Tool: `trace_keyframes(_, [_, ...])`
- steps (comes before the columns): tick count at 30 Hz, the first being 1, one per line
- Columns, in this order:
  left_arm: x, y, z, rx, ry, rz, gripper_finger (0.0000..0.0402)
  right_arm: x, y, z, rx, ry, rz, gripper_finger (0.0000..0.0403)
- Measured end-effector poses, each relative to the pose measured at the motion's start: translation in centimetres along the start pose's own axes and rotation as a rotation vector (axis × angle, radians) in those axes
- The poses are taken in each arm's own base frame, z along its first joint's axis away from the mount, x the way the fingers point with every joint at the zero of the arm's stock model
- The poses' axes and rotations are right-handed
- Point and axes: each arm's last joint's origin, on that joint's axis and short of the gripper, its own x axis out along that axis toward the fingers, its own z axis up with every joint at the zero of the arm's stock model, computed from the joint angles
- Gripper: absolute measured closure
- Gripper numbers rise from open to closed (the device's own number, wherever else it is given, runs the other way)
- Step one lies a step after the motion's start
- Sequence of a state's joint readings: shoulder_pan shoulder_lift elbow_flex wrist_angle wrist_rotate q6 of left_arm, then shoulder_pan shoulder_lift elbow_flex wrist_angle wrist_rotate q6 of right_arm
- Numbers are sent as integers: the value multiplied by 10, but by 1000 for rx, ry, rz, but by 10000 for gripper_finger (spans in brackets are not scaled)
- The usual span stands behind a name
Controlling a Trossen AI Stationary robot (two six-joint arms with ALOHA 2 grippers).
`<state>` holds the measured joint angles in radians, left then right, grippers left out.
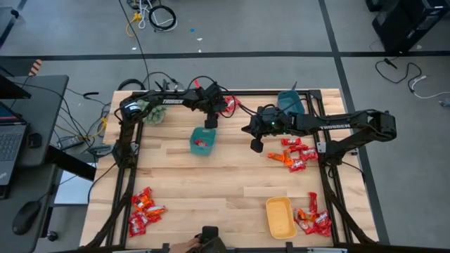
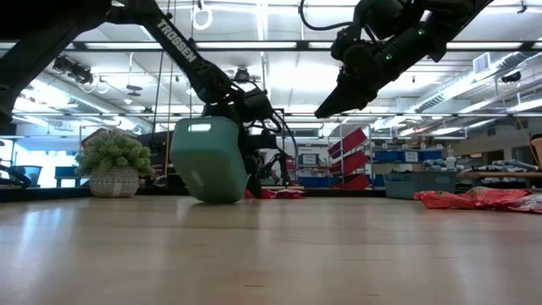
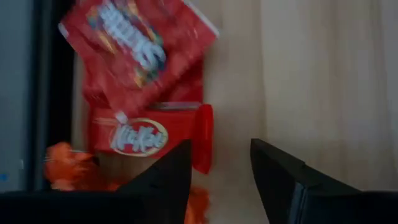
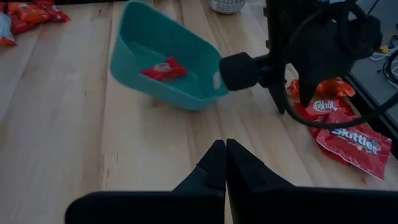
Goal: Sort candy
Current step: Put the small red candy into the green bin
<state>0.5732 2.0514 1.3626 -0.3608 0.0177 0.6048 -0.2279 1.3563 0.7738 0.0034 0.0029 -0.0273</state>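
Right there at the far edge of the desk [image 1: 232, 179], a small pile of candy [image 3: 140, 68] lies flat: a red Skittles pack on top, a red KitKat below it, orange wrappers at the side. The left gripper [image 3: 221, 171] hangs just above the pile, its fingers [image 3: 165, 177] parted with bare wood showing between them, holding nothing. Just beside that arm, the teal tray [image 4: 168, 59] sits tilted up on one edge, pressed against the left arm's wrist, and one red candy [image 4: 163, 70] rests inside it. Out toward the middle, the right gripper [image 4: 224, 163] hovers over the desk, fingers pressed together and empty. More candy [image 1: 295, 154] is scattered under the right arm, another heap [image 1: 144, 211] lies at the near left corner, and a third [image 1: 313, 219] sits at the near right beside the yellow tray [image 1: 280, 218]. A blue tray [image 1: 290, 102] stands at the far edge, and a fuzzy green plant [image 2: 113, 165] sits in its pot at the far left corner.
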Motion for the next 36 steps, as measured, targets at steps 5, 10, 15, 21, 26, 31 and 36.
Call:
trace_keyframes(5, [4, 4, -2, -8, 0, 5, 274, 0, 0, 0, 0, -5, 0, 403])
trace_keyframes(10, [4, 5, -1, 6, -7, 20, 345, 0, 0, 1, -2, -6, -1, 403])
trace_keyframes(15, [4, 5, -2, 6, -6, 20, 395, 0, 0, 1, -2, -7, -1, 403])
trace_keyframes(21, [6, 1, -1, 16, 16, 25, 400, 0, 0, 1, -2, -6, -2, 403])
trace_keyframes(26, [3, -2, 2, 26, 14, 30, 400, 0, 0, 1, -1, -6, -5, 403])
trace_keyframes(31, [-9, -3, 9, 31, -14, 42, 401, 0, 0, 1, -1, -6, -5, 403])
trace_keyframes(36, [-24, 0, 13, 15, -46, 64, 401, 0, 0, 1, -1, -11, -6, 403])
